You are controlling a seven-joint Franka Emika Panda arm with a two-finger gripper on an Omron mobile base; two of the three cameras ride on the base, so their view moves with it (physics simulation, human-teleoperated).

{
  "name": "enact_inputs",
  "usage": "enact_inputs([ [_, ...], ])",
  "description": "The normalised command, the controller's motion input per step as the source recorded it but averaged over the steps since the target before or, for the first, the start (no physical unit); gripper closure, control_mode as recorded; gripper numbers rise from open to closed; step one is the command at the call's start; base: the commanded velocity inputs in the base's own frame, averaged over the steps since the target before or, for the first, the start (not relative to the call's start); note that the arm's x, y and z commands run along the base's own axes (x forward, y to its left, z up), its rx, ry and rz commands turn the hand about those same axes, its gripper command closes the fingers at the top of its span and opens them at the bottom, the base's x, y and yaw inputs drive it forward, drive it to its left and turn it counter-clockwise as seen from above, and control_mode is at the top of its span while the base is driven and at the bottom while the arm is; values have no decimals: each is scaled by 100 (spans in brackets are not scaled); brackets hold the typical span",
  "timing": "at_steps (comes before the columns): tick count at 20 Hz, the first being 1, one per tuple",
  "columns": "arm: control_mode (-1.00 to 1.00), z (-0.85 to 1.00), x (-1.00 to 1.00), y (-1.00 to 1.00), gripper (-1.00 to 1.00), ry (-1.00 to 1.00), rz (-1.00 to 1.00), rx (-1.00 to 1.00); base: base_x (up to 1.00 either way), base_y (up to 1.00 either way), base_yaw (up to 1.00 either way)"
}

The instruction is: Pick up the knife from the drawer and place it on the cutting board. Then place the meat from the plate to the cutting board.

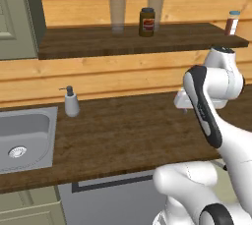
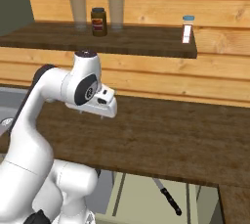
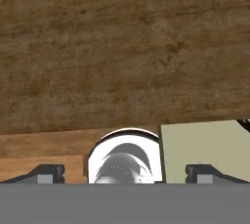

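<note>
The knife lies in the open drawer below the counter's front edge, its silver blade pointing toward the counter and its black handle toward me. My gripper hangs above the dark wooden countertop, left of and higher than the drawer, also visible from the left base. In the hand view the fingertips stand far apart with nothing between them, and the drawer's pale floor shows at lower right. The cutting board, the meat and the plate are out of view.
A steel sink and a soap dispenser sit at the counter's left. The wall shelf carries two glasses, a dark jar and a shaker. My own arm rises close to the drawer.
</note>
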Motion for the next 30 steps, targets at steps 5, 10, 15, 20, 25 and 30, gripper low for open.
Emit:
enact_inputs([
  [5, -100, -68, -59, -48, -100, 7, -5, -2, 0, 0, 0],
  [10, -100, -44, -47, -97, -100, 17, 0, 5, 0, 0, 0],
  [15, -100, -66, -18, -36, -100, 17, -1, -1, 0, 0, 0],
  [20, -100, -53, -25, -42, -100, 14, 0, 0, 0, 0, 0],
  [25, -100, -29, -3, -23, -100, 6, 0, 0, 0, 0, 0],
  [30, -100, -26, -1, -37, -100, 1, 0, 0, 0, 0, 0],
])
